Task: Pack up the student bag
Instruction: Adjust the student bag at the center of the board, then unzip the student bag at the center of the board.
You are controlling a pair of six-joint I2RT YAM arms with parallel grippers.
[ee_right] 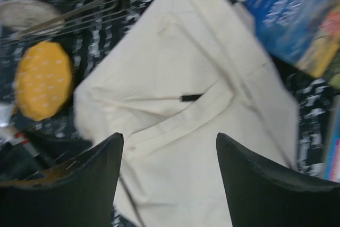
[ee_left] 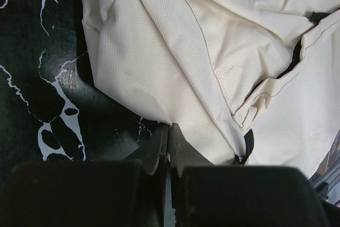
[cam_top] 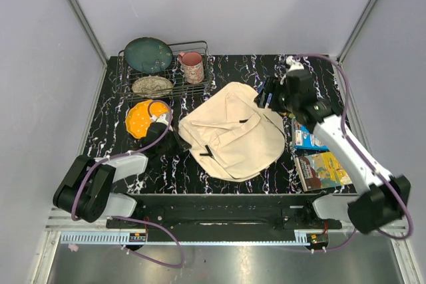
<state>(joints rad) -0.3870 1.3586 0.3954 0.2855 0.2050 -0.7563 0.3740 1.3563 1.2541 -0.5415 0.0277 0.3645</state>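
Observation:
The cream student bag [cam_top: 233, 131] lies flat in the middle of the black marbled table, flap and black buckles facing up. My left gripper [cam_top: 174, 143] is at its left edge. In the left wrist view the jaws [ee_left: 171, 127] are pressed together, and the hem of the student bag [ee_left: 212, 51] runs into their tips, pinched there. My right gripper [cam_top: 266, 94] hovers above the bag's far right corner. In the right wrist view its fingers [ee_right: 170, 142] stand wide apart over the student bag [ee_right: 180, 78] with nothing between them.
A wire dish rack [cam_top: 200, 46] at the back left holds a green plate [cam_top: 148, 54], a pink mug [cam_top: 193, 66] and a speckled dish [cam_top: 152, 85]. An orange dish [cam_top: 146, 118] lies left of the bag. Three books [cam_top: 307, 139] [cam_top: 323, 169] lie right of it.

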